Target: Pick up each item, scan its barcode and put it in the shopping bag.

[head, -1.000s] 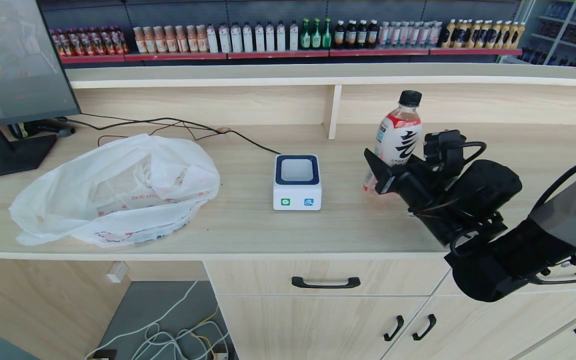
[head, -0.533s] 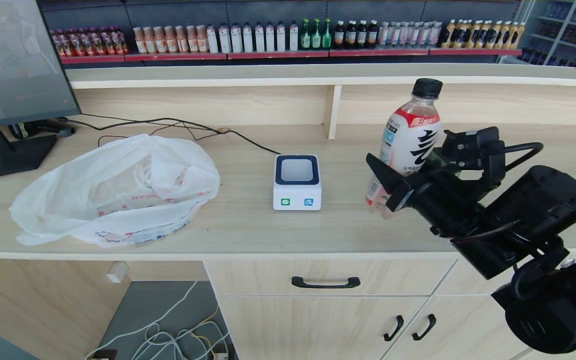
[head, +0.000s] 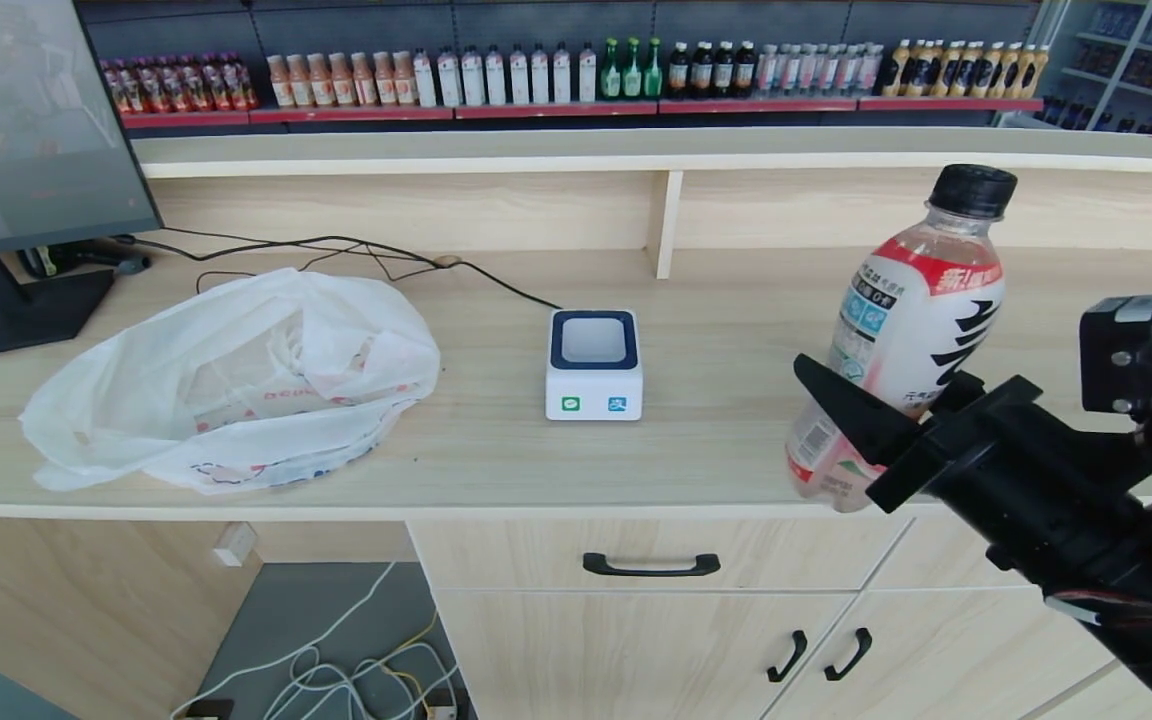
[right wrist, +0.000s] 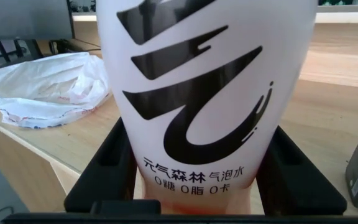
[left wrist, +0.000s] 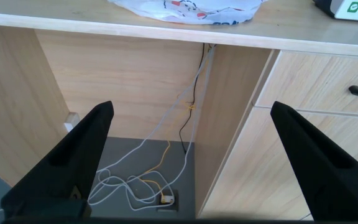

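A clear drink bottle [head: 901,320] with a black cap and a white, red and black label hangs tilted above the counter's front right edge. My right gripper [head: 871,415] is shut on its lower half. In the right wrist view the bottle [right wrist: 197,93] sits between the two black fingers [right wrist: 104,168]. A white barcode scanner [head: 593,365] with a dark-rimmed window stands mid-counter. The white plastic shopping bag [head: 236,380] lies open on the left. My left gripper [left wrist: 194,155] is open with nothing in it, low beside the counter's front, under the bag [left wrist: 191,9].
A monitor [head: 26,150] stands at the back left, with black cables [head: 336,245] running along the counter behind the bag. A raised ledge [head: 636,150] closes the counter's far side. Drawers with black handles [head: 651,567] lie below. Loose cables [left wrist: 148,180] lie on the floor.
My right gripper has lifted the bottle off the counter and carried it toward the front right, nearer the head camera. Bag and scanner have not moved.
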You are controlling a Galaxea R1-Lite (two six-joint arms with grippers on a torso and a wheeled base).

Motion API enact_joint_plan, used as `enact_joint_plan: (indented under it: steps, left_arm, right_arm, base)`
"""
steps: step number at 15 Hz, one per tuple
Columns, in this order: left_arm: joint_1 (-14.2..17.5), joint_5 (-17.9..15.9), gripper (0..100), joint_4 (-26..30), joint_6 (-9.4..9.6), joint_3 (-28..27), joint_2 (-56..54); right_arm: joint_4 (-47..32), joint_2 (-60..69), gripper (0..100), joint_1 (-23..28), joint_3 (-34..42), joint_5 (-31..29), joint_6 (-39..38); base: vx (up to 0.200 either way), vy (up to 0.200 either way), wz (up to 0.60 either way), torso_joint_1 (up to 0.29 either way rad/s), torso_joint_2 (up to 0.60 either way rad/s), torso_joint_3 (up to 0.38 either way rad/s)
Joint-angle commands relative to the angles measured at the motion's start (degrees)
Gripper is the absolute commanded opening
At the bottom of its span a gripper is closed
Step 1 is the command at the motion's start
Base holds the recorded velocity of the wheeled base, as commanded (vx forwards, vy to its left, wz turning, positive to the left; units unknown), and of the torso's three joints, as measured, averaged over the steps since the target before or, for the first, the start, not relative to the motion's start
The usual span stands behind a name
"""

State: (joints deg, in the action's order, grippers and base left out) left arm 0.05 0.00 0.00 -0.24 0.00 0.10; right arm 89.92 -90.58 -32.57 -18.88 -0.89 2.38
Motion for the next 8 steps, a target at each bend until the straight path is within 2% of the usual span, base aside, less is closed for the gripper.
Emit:
enact_joint_plan:
  steps: [1,4,8]
  left_arm:
    - [0.0,0.0,100,0.0,-0.02,0.0,0.0]
    - [0.0,0.0,100,0.0,-0.02,0.0,0.0]
    - [0.0,0.0,100,0.0,-0.02,0.0,0.0]
  right_arm:
    - [0.1,3.4,0,-0.3,1.2,0.0,-0.1]
    - [0.1,6.0,0,-0.8,4.1,0.0,-0.3]
    - [0.1,7.8,0,-5.4,4.8,0.0,-3.5]
  base:
    - [0.000,0.000,0.00,0.000,0.00,0.000]
    - [0.000,0.000,0.00,0.000,0.00,0.000]
    - [0.000,0.000,0.00,0.000,0.00,0.000]
